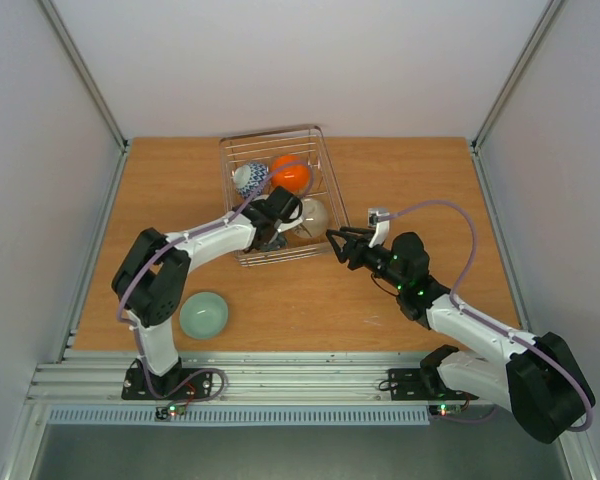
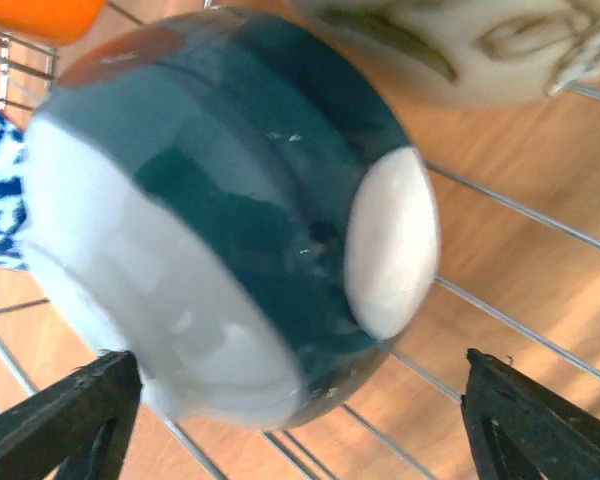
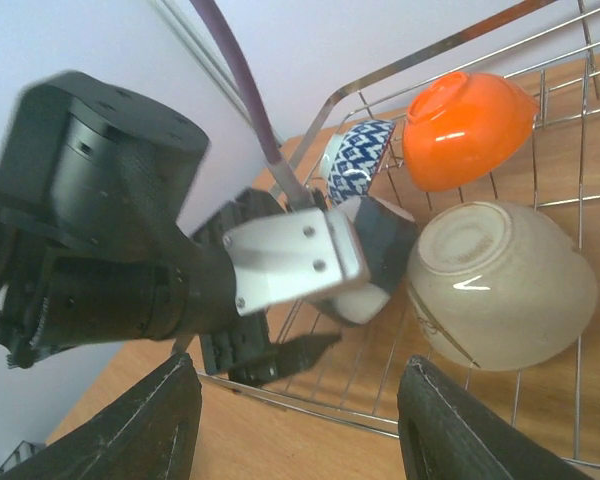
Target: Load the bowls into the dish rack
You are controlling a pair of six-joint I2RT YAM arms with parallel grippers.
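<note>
The dish rack point(image 1: 326, 166) stands at the back middle of the table. In it lie a blue-patterned bowl point(image 1: 248, 178), an orange bowl point(image 1: 291, 175) and a beige bowl point(image 1: 315, 214). My left gripper point(image 1: 276, 226) is inside the rack, open, its fingers point(image 2: 75, 420) wide on either side of a teal-banded white bowl point(image 2: 230, 230) that lies on the rack wires point(image 2: 510, 330). A pale green bowl point(image 1: 203, 314) sits on the table at the front left. My right gripper point(image 1: 337, 244) is open and empty beside the rack's front right corner.
In the right wrist view the left gripper's body point(image 3: 180, 260) sits over the rack's front rim, with the teal-banded bowl point(image 3: 378, 262), beige bowl point(image 3: 500, 285), orange bowl point(image 3: 465, 125) and blue-patterned bowl point(image 3: 355, 160) beyond. White walls enclose the table.
</note>
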